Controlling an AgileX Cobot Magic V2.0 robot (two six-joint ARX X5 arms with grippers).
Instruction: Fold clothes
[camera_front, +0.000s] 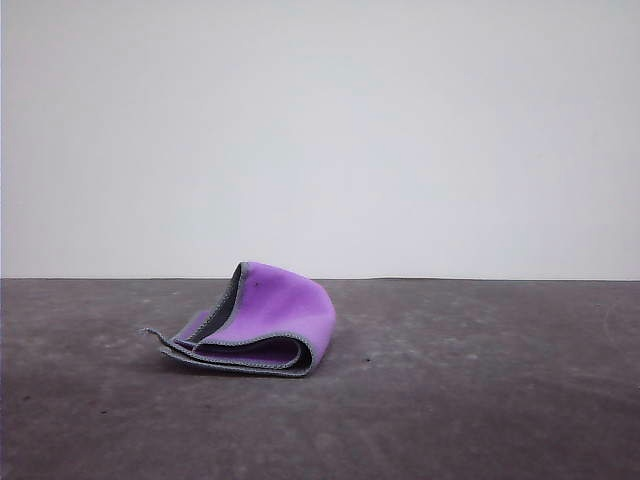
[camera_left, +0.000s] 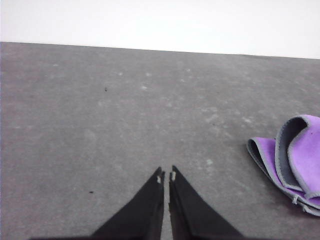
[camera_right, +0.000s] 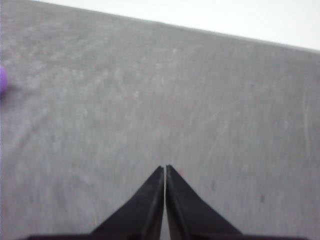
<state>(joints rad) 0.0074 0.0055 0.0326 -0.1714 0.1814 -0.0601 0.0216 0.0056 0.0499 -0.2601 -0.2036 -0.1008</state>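
Lying folded, cloth (camera_front: 262, 322), open edges leftward

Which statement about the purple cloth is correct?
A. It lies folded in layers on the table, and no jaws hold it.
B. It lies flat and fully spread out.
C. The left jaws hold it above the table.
A: the cloth rests in stacked layers on the table, and both grippers are shut on nothing, apart from it.
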